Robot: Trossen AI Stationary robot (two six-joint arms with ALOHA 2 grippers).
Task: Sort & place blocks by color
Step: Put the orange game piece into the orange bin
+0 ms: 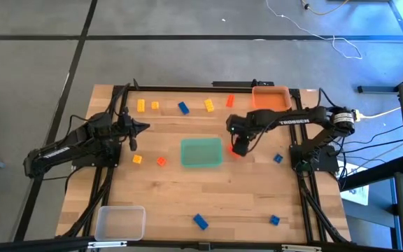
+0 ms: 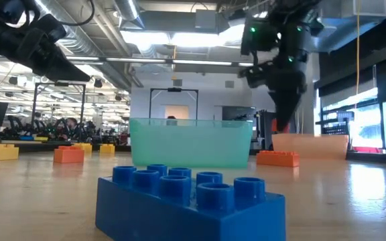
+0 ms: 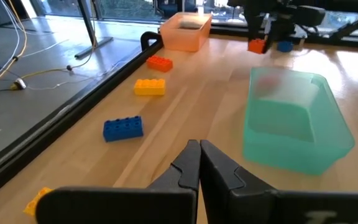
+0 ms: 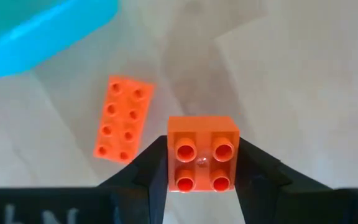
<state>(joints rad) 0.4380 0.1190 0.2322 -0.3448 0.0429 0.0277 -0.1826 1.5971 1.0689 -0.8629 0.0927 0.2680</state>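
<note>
My right pincer (image 4: 201,163) clamps a square orange block (image 4: 202,152), centre-right of the high view, beside the green tray (image 1: 201,152). A shallow grip could drop it onto the long orange block (image 4: 123,118) below. The green tray, orange tray (image 1: 271,97) and clear tray (image 1: 119,222) look empty. Left pincer (image 3: 199,163) moves closed.

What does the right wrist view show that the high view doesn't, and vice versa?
Only the right wrist view: the right pincer shut on a square four-stud orange block, with a longer orange brick lying flat on the table below. Only the high view: the left pincer shut and empty, the orange tray, the clear tray, scattered yellow and blue blocks. Both: the green tray beside the right pincer.
</note>
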